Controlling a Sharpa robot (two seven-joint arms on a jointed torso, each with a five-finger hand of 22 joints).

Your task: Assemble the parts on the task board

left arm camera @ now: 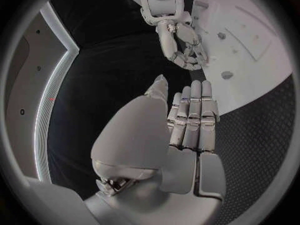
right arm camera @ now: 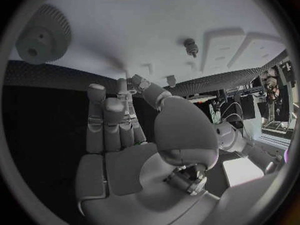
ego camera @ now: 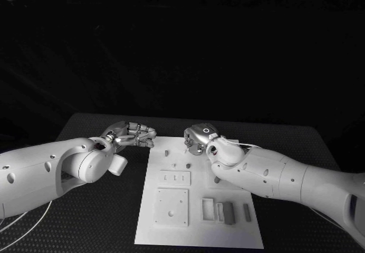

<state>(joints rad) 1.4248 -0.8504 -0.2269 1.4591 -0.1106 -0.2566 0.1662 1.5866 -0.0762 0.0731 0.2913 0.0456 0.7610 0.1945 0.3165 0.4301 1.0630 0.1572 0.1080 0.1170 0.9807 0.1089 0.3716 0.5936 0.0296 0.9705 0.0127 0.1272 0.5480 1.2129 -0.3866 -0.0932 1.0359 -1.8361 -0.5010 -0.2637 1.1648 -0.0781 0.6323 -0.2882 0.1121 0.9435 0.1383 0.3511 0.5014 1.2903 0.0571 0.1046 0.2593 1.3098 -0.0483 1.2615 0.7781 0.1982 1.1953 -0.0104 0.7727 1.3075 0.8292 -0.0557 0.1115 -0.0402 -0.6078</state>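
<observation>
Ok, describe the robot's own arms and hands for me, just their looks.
Both arms are thick, smooth white shells with small dark round holes along them. The left arm has a rounded joint housing and thin pale cables trailing below it. The right arm matches. The left hand and right hand are silver metal, with segmented fingers.

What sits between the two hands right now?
A small dark block: in the head view, it stands near the board's far edge, between the left hand and the right hand.

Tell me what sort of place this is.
Probably a robotics lab test bench: a white task board with cut-out slots lies on a black table, a gear sits on it, and cabled equipment racks stand behind.
</observation>
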